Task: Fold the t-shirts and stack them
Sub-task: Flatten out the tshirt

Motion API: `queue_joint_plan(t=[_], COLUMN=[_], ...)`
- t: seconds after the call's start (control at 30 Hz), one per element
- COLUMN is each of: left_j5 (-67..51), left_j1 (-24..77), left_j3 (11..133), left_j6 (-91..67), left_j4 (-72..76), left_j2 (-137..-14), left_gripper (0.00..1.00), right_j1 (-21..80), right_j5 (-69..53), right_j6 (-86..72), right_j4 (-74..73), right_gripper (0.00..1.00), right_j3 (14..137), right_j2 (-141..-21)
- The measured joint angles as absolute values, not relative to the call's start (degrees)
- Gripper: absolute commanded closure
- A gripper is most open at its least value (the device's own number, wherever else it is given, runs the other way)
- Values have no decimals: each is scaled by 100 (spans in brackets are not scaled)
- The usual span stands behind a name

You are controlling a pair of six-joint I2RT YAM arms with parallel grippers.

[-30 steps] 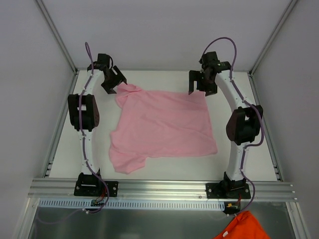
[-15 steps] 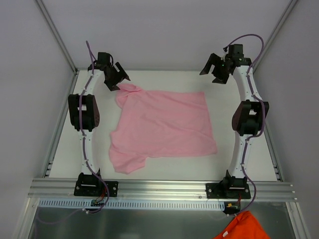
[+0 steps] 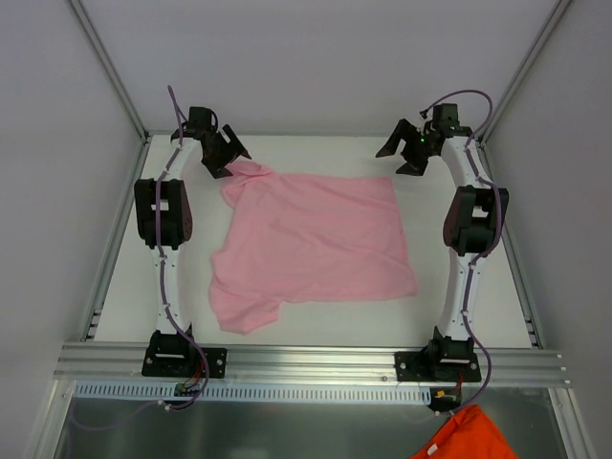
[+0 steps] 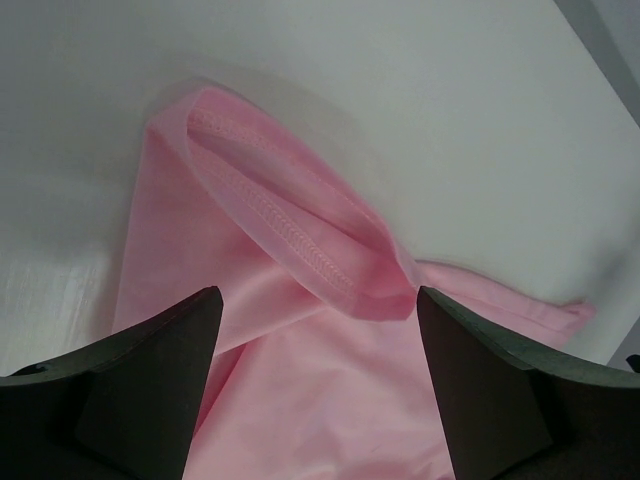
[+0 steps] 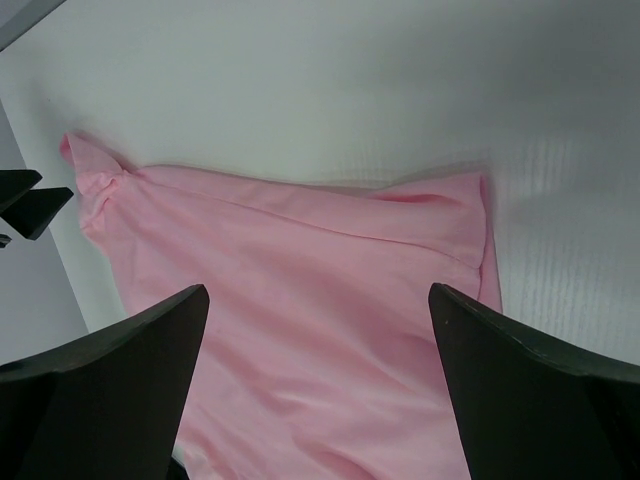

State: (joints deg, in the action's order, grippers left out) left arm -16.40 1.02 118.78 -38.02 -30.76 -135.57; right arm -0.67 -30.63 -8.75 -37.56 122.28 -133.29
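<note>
A light pink t-shirt lies spread on the white table, with one sleeve bunched at its far left corner. My left gripper hovers open just over that sleeve. In the left wrist view, the gripper has the folded sleeve hem between and beyond its dark fingers, which do not pinch it. My right gripper hangs open above the table, a little behind the shirt's far right corner. From the right wrist view, the gripper looks down on the shirt with nothing between its jaws.
An orange cloth lies below the front rail at the bottom right. Enclosure walls and slanted frame posts close in the table at the back and on both sides. The left fingers show at the left edge of the right wrist view.
The right gripper has moved away from the shirt's far right corner and swung back toward the rear right. The left gripper has turned slightly over the sleeve. The shirt has not moved.
</note>
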Motion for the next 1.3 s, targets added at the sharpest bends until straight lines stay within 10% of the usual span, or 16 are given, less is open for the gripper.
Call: queue_joint_plan(t=[0.5, 1.07, 1.3], left_j5=[-1621, -1446, -1350], left_j1=[102, 102, 104], left_j3=[11771, 11725, 11723], left_j6=[-3804, -3811, -3822], left_j4=[-2991, -2985, -3046], left_j2=[-13686, -13738, -13740], left_gripper=[24, 65, 49], right_j1=[-93, -89, -86], right_j5=[-3328, -3345, -3347], right_j6=[-720, -652, -622], right_j4=[-3428, -3323, -3321], right_gripper=[7, 9, 10], right_j3=[11887, 11865, 11824], right_j2=[-13338, -13380, -13380])
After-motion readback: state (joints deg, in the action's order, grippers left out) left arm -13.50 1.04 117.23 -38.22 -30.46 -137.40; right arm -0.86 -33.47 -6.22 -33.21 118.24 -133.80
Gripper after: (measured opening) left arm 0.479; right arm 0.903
